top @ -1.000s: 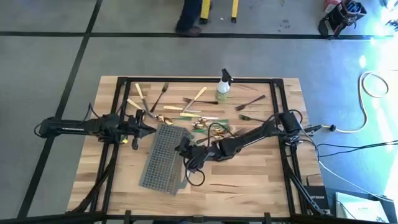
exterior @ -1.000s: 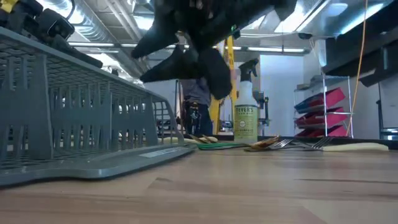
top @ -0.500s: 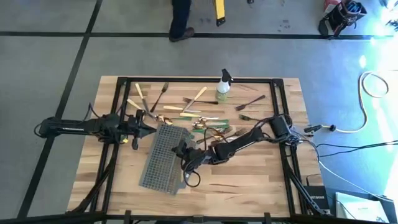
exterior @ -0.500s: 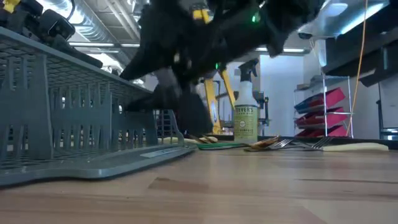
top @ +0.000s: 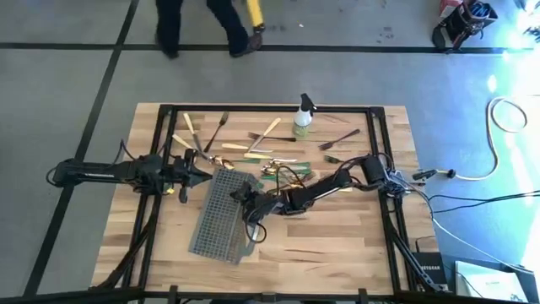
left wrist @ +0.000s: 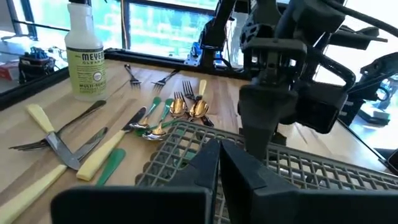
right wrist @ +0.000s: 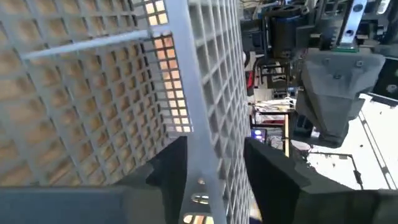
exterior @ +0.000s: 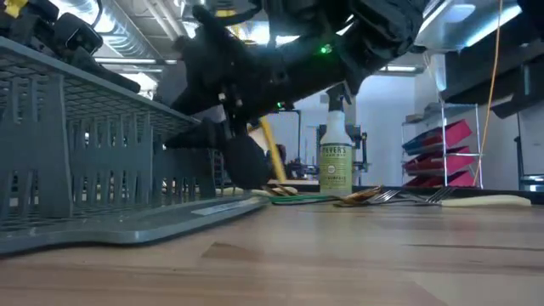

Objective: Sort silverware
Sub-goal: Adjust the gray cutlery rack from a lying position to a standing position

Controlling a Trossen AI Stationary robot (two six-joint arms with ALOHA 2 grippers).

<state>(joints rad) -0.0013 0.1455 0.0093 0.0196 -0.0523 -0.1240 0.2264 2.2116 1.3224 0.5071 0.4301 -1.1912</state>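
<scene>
The silverware (top: 272, 160) lies loose on the far middle of the table: gold spoons and forks (left wrist: 186, 107), cream-handled pieces (left wrist: 102, 155) and green-handled ones. The grey mesh caddy (top: 221, 215) rests flat on the wood. My right gripper (top: 239, 197) is open at the caddy's right-hand side, with the caddy's wall (right wrist: 193, 81) standing between its fingers. My left gripper (top: 202, 175) is shut and points at the caddy's far left corner (left wrist: 186, 134); nothing shows between its fingers. My right gripper has one finger (right wrist: 168, 168) on each side of the caddy's right-hand wall (right wrist: 202, 155), coming from the table's right and slanting down. I cannot tell whether the fingers touch the wall. My left gripper's tips are over the caddy's corner; I cannot tell whether they touch it.
A spray bottle (top: 302, 118) stands upright at the far edge, behind the silverware. Dark forks (top: 339, 139) lie to its right. Bare wood shows along the near side of the table (top: 337, 245). A person (top: 202, 21) walks on the floor beyond the table.
My right gripper has gone toward the table's left edge and down, from beside the caddy onto its right-hand wall. The caddy has stayed where it was.
</scene>
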